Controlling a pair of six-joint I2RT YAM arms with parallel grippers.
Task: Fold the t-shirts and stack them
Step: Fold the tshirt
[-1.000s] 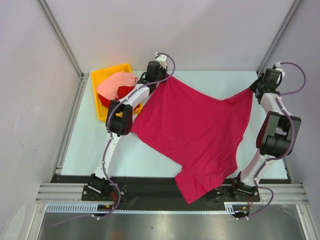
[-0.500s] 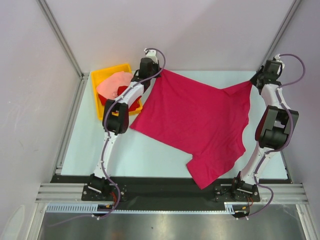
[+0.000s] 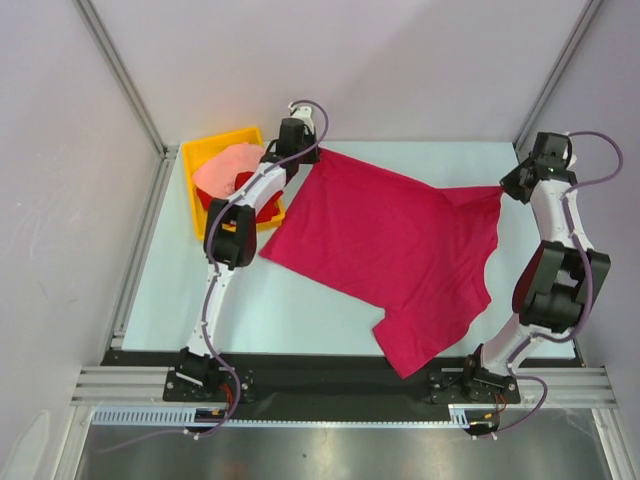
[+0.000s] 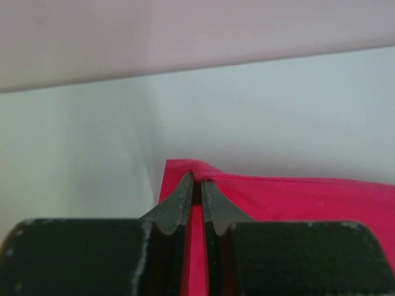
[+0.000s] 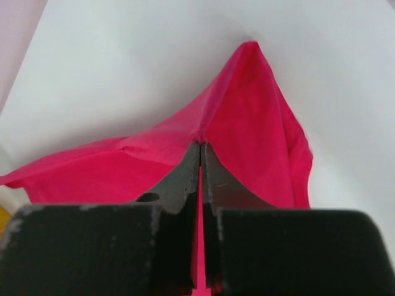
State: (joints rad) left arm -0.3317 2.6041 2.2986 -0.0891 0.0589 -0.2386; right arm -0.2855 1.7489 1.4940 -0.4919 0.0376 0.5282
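The right tool (image 5: 200,147) is clenched on a fold of the magenta-crimson t-shirt (image 3: 390,250). Its tips meet on the cloth, which rises to a peak just beyond them in the right wrist view. It holds that corner by the far right corner of the counter (image 3: 190,300), well above the surface.

The left tool (image 4: 196,184) sits low at the shirt's other far corner, toward the far edge of the counter, just right of the yellow bin (image 3: 205,152). Its fingers (image 4: 180,200) stand a narrow slit apart with a strip of cloth between them. I cannot tell whether they grip it or have let it go.

Between the two tools the shirt lies spread and mostly flat across the middle of the counter. One end reaches past the near edge onto the dark strip in front of the right arm's base.

The bin stands in the far left corner. The pale salmon-pink t-shirt (image 3: 225,168) lies crumpled on top of the bright red t-shirt (image 3: 247,184) inside it.
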